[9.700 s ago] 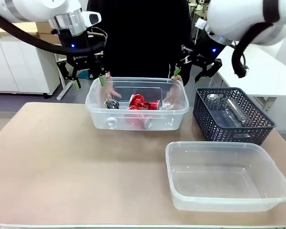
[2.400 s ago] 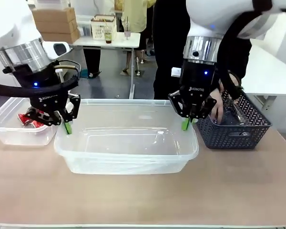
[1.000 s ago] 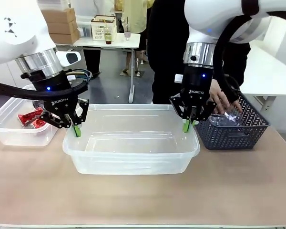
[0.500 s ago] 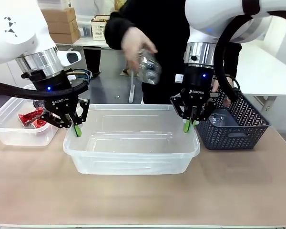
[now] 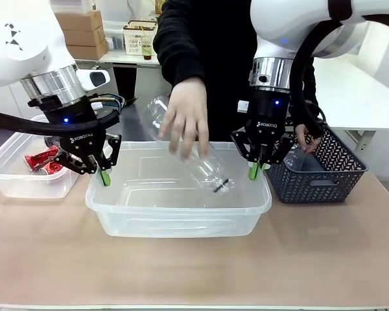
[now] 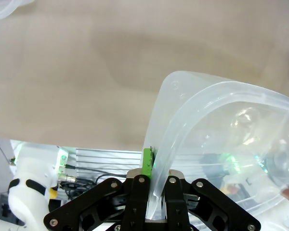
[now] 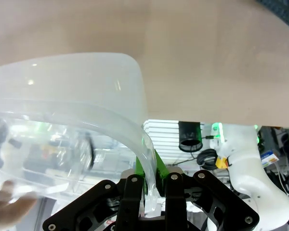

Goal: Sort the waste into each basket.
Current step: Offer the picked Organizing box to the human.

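The left tool (image 5: 104, 175) and right tool (image 5: 255, 170) are each pinching the clear tub's (image 5: 178, 217) rim at opposite ends. The person's hand (image 5: 185, 123) is lowering a plastic bottle (image 5: 204, 170) into it. Both arms should be holding the tub level and steady above the tabletop (image 5: 194, 272).

Light brown counter (image 5: 181, 265) up front, smooth and bare near the edge. Behind the counter, a grey floor (image 5: 149, 120). Past that floor, a white table (image 5: 126, 58) with cardboard boxes (image 5: 81, 29) and a small basket (image 5: 141, 37). To the right, another white table (image 5: 360, 91).
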Robot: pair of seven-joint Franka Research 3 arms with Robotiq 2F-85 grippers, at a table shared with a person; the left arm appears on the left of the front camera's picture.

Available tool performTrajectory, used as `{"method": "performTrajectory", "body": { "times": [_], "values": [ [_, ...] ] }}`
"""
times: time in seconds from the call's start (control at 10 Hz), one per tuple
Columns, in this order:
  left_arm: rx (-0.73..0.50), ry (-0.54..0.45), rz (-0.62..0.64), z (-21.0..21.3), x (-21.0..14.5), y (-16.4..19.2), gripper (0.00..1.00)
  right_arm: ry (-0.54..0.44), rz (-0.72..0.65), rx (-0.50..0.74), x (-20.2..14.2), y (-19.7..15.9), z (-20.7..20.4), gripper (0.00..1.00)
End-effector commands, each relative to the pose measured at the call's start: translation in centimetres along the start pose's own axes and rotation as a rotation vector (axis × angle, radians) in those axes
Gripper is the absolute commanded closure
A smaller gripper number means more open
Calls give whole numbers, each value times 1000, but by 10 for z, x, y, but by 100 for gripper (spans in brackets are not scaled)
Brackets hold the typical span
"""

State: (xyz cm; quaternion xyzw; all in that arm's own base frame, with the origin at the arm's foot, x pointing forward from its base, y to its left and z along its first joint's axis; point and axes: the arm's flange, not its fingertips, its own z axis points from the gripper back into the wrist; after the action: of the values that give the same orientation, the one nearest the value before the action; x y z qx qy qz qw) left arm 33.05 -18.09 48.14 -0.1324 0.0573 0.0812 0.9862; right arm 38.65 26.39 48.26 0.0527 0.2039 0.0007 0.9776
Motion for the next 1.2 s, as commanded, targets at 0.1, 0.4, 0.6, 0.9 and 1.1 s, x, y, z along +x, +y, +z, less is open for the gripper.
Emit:
{"method": "performTrajectory", "body": {
  "times": [0.1, 0.4, 0.6, 0.9, 1.1],
  "values": [
    [-3, -13, 39, 2, 1, 5, 100, -7, -3, 2, -3, -2, 2, 100],
    [-3, -13, 39, 2, 1, 5, 100, -7, -3, 2, -3, -2, 2, 100],
    [-3, -13, 39, 2, 1, 5, 100, -7, -3, 2, -3, -2, 2, 100],
    [-3, -13, 39, 2, 1, 5, 100, -7, -3, 2, -3, -2, 2, 100],
    [-3, -13, 39, 2, 1, 5, 100, -7, -3, 2, -3, -2, 2, 100]
  ]
}}
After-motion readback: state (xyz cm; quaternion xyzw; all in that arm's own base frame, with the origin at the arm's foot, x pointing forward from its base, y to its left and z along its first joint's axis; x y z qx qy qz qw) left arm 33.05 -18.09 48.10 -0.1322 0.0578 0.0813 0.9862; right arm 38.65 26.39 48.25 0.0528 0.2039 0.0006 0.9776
